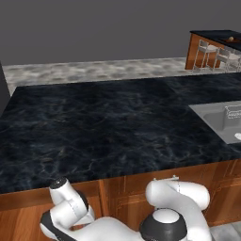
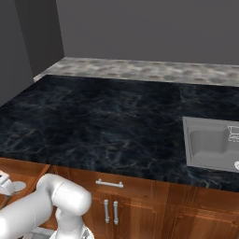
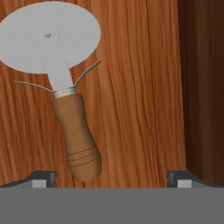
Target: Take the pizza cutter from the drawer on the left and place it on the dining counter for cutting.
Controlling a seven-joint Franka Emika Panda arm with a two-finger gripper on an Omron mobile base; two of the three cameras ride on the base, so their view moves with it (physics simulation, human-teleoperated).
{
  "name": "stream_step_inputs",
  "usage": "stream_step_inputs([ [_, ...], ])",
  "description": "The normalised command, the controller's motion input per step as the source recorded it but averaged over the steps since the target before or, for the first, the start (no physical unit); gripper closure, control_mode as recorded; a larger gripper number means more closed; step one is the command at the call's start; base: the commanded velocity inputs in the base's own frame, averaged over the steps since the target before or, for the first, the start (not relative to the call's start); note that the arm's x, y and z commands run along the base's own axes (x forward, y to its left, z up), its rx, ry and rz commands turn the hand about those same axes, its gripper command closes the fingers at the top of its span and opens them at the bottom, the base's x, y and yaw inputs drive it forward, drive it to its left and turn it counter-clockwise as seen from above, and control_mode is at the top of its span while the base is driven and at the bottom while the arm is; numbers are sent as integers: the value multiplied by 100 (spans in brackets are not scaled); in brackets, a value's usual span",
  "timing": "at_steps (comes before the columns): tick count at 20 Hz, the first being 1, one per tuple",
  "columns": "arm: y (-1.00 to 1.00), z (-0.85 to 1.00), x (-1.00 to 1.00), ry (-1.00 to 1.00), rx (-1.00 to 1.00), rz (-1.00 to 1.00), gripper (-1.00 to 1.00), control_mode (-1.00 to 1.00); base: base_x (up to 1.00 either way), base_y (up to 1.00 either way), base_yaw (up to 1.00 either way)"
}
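While unmarked, pizza cutter (image 3: 61,87) in drawer (image 3: 140,96).

From my hand view the gripper (image 3: 111,178) stands with its fingers spread wide above the drawer (image 3: 144,87) floor. The cutter (image 3: 61,83) lies flat between them, nearer the left finger, with bare wood on its right. Further right a dark drawer wall (image 3: 203,87) closes that side, just beyond the right fingertip (image 3: 177,178). In the right base view the counter (image 2: 93,121) edge overhangs just behind the open drawer.
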Motion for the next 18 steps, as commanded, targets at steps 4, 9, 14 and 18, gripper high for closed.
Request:
stream_step_inputs([
  [4, 1, -16, 0, 0, 0, 0, -100, -100, 0, 0, 0],
  [9, 6, -10, 0, 0, 0, 0, -100, -100, 0, 0, 0],
  [14, 18, -13, 1, 0, 0, 1, -100, -100, 0, 0, 0],
  [18, 14, -9, 8, 0, 0, 7, -100, -100, 0, 0, 0],
])
